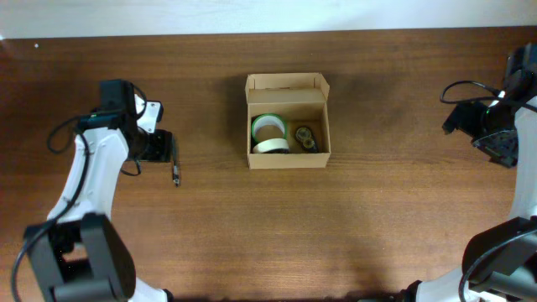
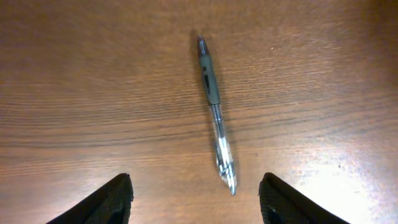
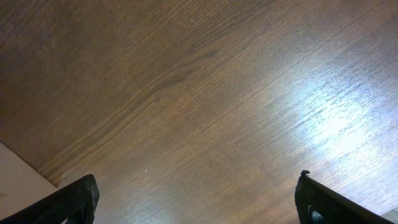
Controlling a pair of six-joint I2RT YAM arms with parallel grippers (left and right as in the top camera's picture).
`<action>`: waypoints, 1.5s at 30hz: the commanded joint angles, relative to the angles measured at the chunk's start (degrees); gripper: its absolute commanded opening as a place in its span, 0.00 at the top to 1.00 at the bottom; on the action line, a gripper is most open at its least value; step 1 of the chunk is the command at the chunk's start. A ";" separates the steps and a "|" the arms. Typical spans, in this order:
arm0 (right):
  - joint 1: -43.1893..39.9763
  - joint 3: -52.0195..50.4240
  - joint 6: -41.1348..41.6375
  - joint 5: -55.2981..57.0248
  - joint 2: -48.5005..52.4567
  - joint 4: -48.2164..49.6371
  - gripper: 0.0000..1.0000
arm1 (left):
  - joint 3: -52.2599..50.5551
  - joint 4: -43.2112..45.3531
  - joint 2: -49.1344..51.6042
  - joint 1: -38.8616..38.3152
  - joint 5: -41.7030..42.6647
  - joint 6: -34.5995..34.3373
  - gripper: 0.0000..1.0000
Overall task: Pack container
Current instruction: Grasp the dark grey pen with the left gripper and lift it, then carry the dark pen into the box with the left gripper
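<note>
Looking down from overhead: box [image 1: 288, 122] sits mid-surface, nearer the far edge than the near one, with a bare strip of wood between its raised flap and that edge. The lid is open. Inside are tape rolls [image 1: 270, 134] on the left and a small dark item [image 1: 306, 139] on the right; I cannot tell what it is. The surface [image 1: 377, 235] is bare wood on both sides of the box and across the near half, giving broad room for moving. The left gripper [image 1: 165, 146] is well to the left of the box, with a pen [image 1: 176, 172] just beside it. The right gripper [image 1: 497, 144] is far right, close to the side edge and well apart from the box.

Left wrist: the left gripper [image 2: 196, 208] is open, with both dark fingertips [image 2: 115, 199] wide apart at the bottom of the frame. The pen [image 2: 214, 109] lies flat on the wood, slightly slanted. Its near end reaches in between the fingertips with neither touching it. Wood is bare all round the pen.

Right wrist: the right gripper [image 3: 199, 208] has its jaws spread fully, with nothing between them. Only bare wood shows below it. A pale strip at lower left is part of the box, near the left fingertip [image 3: 78, 199].
</note>
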 commanded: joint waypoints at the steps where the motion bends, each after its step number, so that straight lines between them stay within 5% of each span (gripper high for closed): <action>1: -0.33 -0.22 0.09 -0.11 0.46 0.02 0.01 | 0.26 1.11 4.92 -0.17 2.49 -2.91 0.38; 21: -0.33 -0.22 0.09 -0.11 0.46 0.02 0.01 | 0.26 8.70 17.16 -2.93 4.48 -2.89 0.48; 26: -0.33 -0.22 0.09 -0.11 0.46 0.04 0.01 | 0.26 8.72 18.16 -2.93 4.52 -2.91 0.71; 29: -0.33 -0.22 0.09 -0.11 0.46 0.02 0.01 | 1.16 7.93 18.10 -2.93 4.55 -2.89 0.98; 40: -0.33 -0.22 0.09 -0.11 0.46 0.04 0.01 | 31.04 -10.03 14.80 -3.10 5.16 4.52 0.98; 45: -0.33 -0.22 0.09 -0.11 0.46 0.02 0.01 | 46.34 -18.60 13.27 -6.36 16.76 17.64 0.98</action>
